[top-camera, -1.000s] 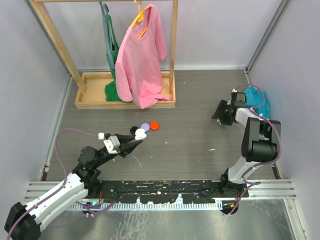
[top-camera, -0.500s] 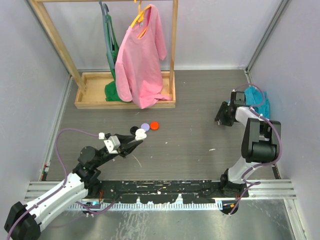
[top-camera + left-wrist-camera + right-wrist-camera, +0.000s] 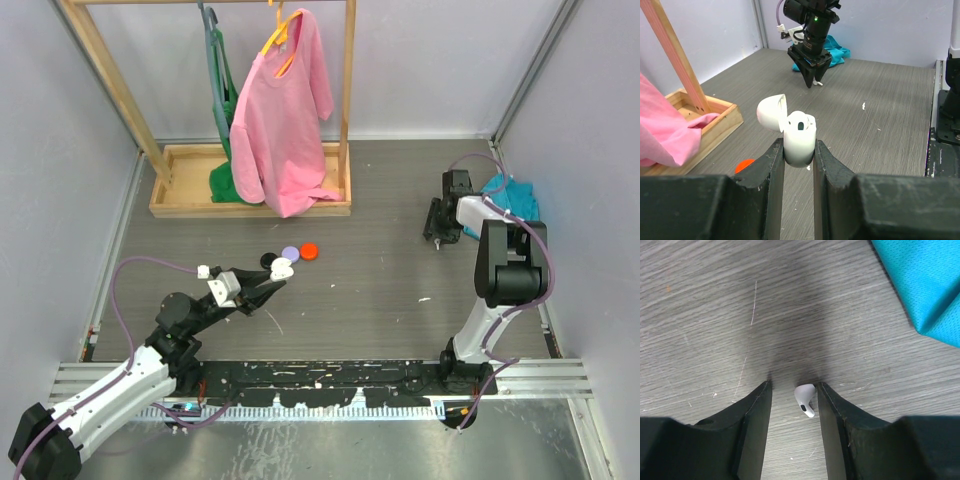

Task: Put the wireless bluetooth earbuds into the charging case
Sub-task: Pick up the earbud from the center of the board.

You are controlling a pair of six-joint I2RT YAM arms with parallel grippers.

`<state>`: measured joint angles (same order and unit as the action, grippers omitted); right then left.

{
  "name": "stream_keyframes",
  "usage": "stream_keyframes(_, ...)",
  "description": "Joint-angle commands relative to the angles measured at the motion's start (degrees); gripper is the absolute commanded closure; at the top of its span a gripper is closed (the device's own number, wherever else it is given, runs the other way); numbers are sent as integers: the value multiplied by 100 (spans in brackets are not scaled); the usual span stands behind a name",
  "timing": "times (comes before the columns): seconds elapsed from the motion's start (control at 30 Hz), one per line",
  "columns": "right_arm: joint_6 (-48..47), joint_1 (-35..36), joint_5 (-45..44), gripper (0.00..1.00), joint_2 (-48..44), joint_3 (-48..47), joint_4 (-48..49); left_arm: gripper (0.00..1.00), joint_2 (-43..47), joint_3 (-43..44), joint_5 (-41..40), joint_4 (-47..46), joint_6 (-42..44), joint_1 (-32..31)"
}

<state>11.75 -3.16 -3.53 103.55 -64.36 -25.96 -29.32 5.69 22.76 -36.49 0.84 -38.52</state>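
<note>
White case (image 3: 799, 136): your left gripper (image 3: 799, 150) clamps it, lid open; lower half hidden between fingers.
Red disc (image 3: 743, 165): mostly cut off behind a finger.
White earbud (image 3: 805, 399): on the table (image 3: 700, 315), ungripped between the spread fingers of your right gripper (image 3: 793, 385).
Change: right gripper has swung left from the teal cloth (image 3: 920, 285).

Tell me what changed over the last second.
The right hand shifted slightly left as its wrist swung toward the far side, uncovering more of the teal cloth. A white earbud sits between its open fingers. The left hand stayed put, clamped on the open charging case. The coloured discs did not move.
</note>
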Motion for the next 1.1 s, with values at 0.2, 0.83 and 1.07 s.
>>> stream_keyframes(0.2, -189, -7, -184, 56, 271, -268, -443, 100, 32, 37, 106, -358, -31, -9)
stream_keyframes(0.83, 21, 326, 81, 80, -440, 197, -238, 100, 12, 42, 103, -362, -22, -9)
stream_keyframes(1.07, 382, 764, 597, 80, -1368, 764, 410, 100, 85, -25, -5, -383, 23, -14)
